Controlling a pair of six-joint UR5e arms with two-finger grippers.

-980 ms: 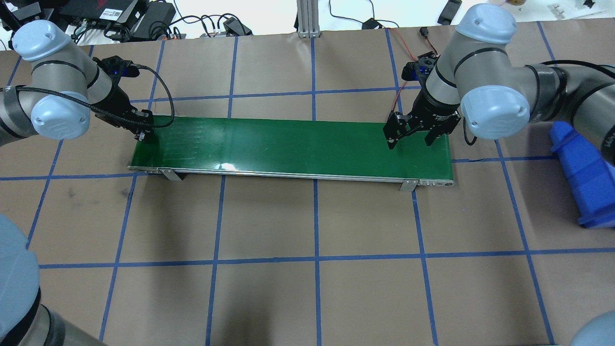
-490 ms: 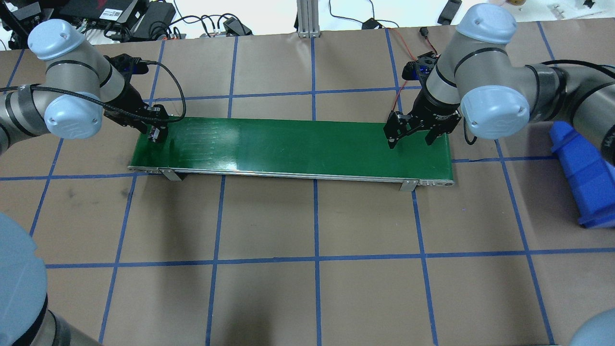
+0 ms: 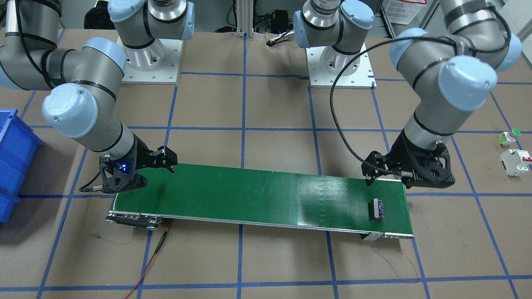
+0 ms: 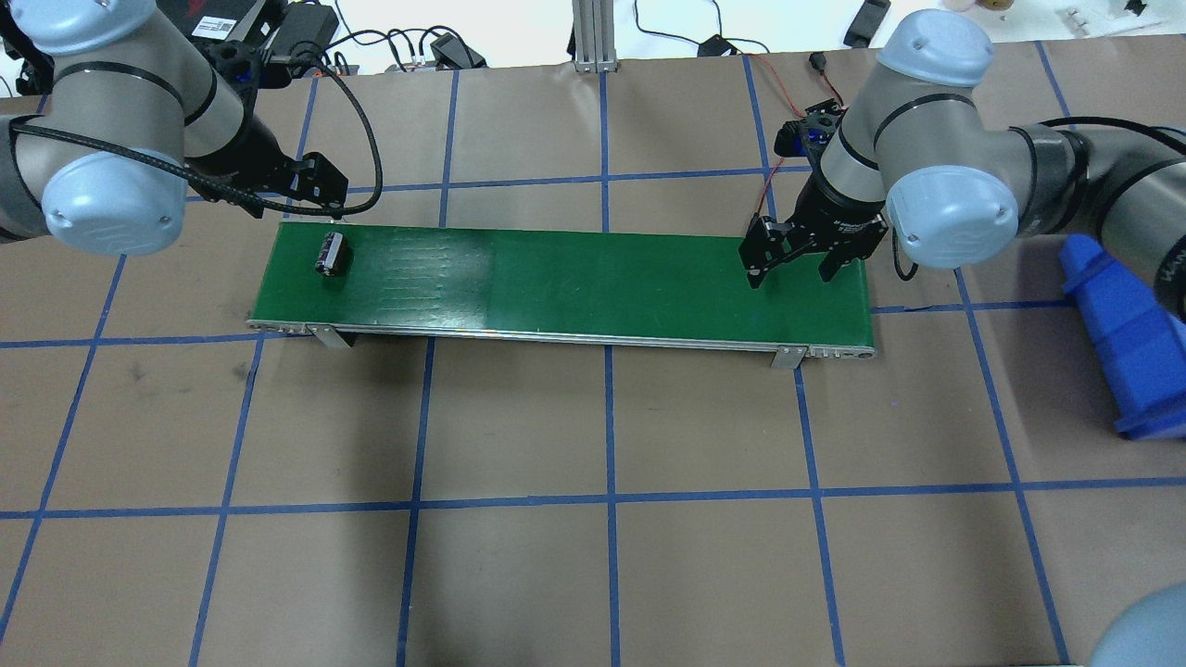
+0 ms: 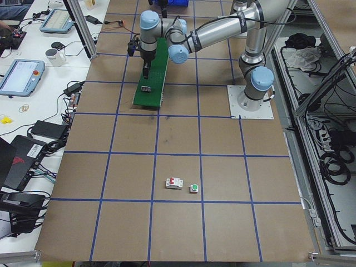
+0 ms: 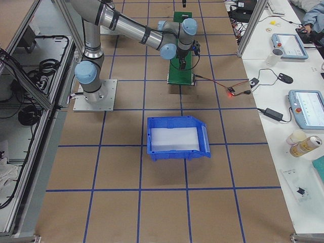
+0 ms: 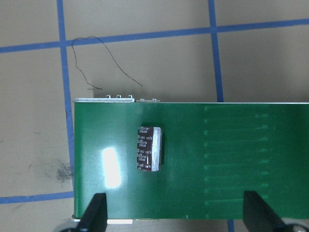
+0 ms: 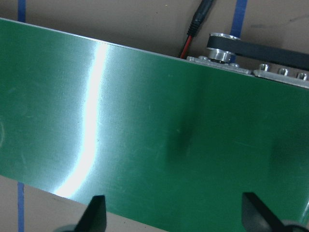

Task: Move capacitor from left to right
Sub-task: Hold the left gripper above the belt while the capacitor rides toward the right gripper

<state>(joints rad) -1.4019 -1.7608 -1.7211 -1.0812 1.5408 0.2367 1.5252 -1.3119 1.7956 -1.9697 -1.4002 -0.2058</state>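
The capacitor [image 7: 147,149] lies on its side on the green conveyor belt [image 7: 241,159], with its long axis across the belt and a pale stripe along one flank. In the left wrist view it sits at about 12 o'clock from the left end effector [image 7: 176,215]. It falls between the lines of the two fingertips [image 7: 94,215] and nearer the one at 9 o'clock. The fingers are spread wide and touch nothing, and the capacitor is well clear of both.

In the overhead view the capacitor [image 4: 332,254] rests near the 9 o'clock end of the belt [image 4: 593,278]. It is at roughly 6 o'clock from the left end effector [image 4: 320,193], which hangs raised over the belt's edge at that end. The front-facing view shows the same pair mirrored. There the capacitor [image 3: 377,209] is at 6 o'clock from the wide-open left end effector [image 3: 386,177], with a gap between them.

Along the belt, well apart from the capacitor, the right end effector [image 4: 792,269] hovers over the 3 o'clock end in the overhead view. Its fingers are spread wide and it holds nothing. The right wrist view shows its fingertips [image 8: 94,215] over plain green belt [image 8: 145,121].

Farther out on the brown papered surface [image 4: 593,556], a blue bin [image 4: 1130,343] stands at 3 o'clock beyond the belt. In the front-facing view a white breaker block with red switches [image 3: 515,160] lies off the belt's capacitor end. A small white part with a green cap [image 3: 510,136] lies just beside the breaker block.
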